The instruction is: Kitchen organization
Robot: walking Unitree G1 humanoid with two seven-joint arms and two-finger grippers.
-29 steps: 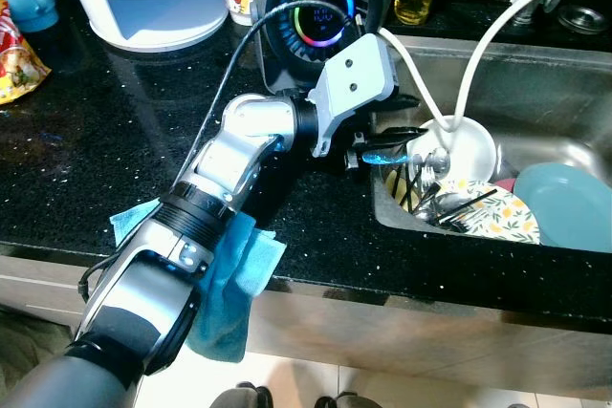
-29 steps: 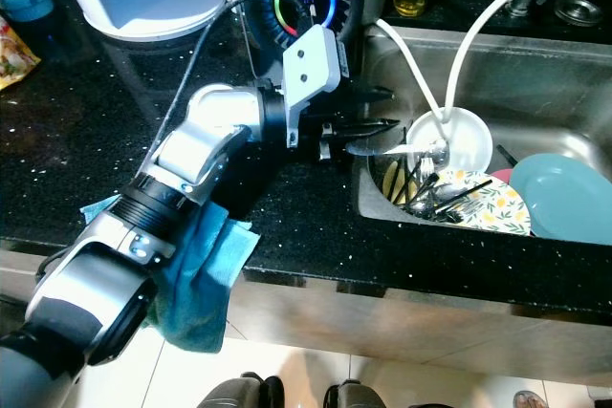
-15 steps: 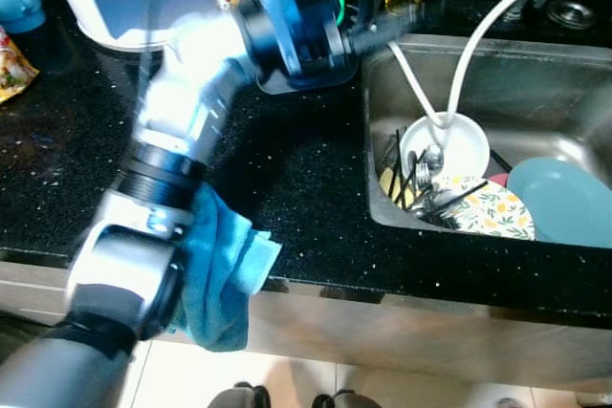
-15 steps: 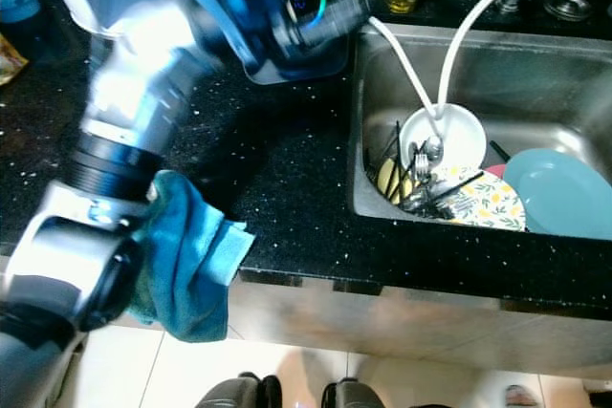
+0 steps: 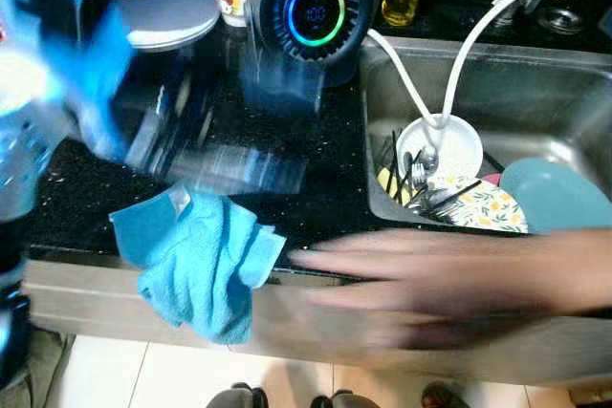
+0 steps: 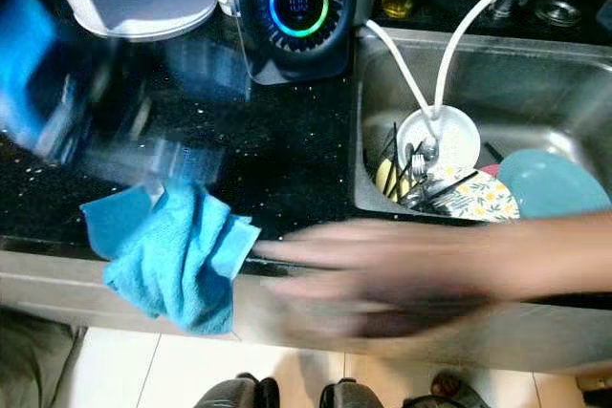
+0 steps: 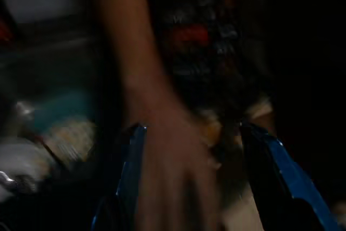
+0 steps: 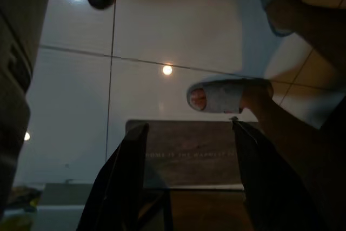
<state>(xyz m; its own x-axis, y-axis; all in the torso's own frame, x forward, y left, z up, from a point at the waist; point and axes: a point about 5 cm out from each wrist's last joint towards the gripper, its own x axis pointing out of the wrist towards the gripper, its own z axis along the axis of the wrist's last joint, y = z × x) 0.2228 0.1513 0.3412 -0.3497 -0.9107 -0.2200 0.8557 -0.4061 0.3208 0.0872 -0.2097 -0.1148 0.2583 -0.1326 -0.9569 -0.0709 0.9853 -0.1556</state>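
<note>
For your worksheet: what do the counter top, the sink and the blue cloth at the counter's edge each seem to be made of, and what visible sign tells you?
Counter top: looks like polished black stone, with pale speckles and glossy reflections.
Sink: probably stainless steel, grey with a dull brushed sheen.
Blue cloth: soft woven fabric, perhaps microfibre; it crumples and droops over the edge.

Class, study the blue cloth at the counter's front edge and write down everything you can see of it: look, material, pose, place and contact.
The bright blue cloth looks like soft terry fabric, crumpled into loose folds. It lies on the front edge of the black speckled countertop, one flat corner spread on the stone, its bunched lower part hanging over the edge. It sits left of the steel sink. A person's blurred arm reaches toward it; contact cannot be judged.
</note>
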